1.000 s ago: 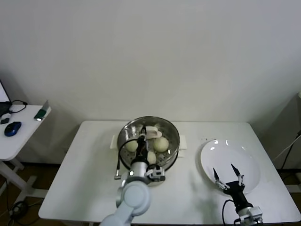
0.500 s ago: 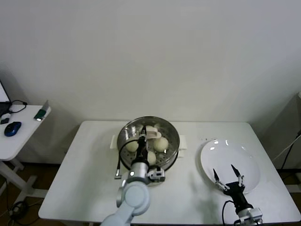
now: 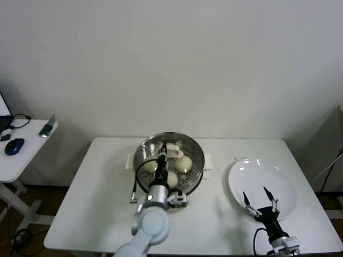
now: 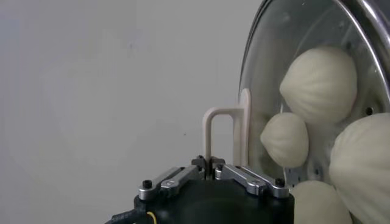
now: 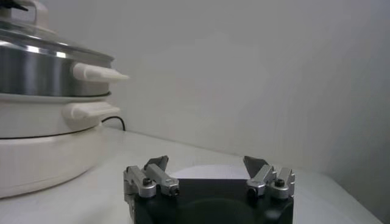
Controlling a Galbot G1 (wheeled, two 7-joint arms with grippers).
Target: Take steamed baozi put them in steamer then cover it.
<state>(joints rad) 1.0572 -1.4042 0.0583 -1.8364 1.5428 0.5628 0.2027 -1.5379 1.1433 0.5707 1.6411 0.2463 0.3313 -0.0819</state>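
The steamer (image 3: pixel 197 155) stands mid-table, a shiny steel pot on a cream base (image 5: pixel 36 146). Four steamed baozi (image 3: pixel 184 164) show inside it, and the left wrist view shows them through the glass (image 4: pixel 320 85). A glass lid (image 4: pixel 256 115) lies over the pot, level with its rim (image 5: pixel 55 47). My left gripper (image 3: pixel 162 155) is shut on the lid's cream handle (image 4: pixel 209 137). My right gripper (image 3: pixel 260 200) hangs open and empty over the white plate (image 3: pixel 268 179), to the right of the steamer.
A black cable (image 3: pixel 134 184) hangs from my left gripper. A side table (image 3: pixel 21 155) at the far left carries a mouse and small devices. A white wall rises behind.
The lid and my left gripper have shifted very slightly over the pot. The right arm has not moved.
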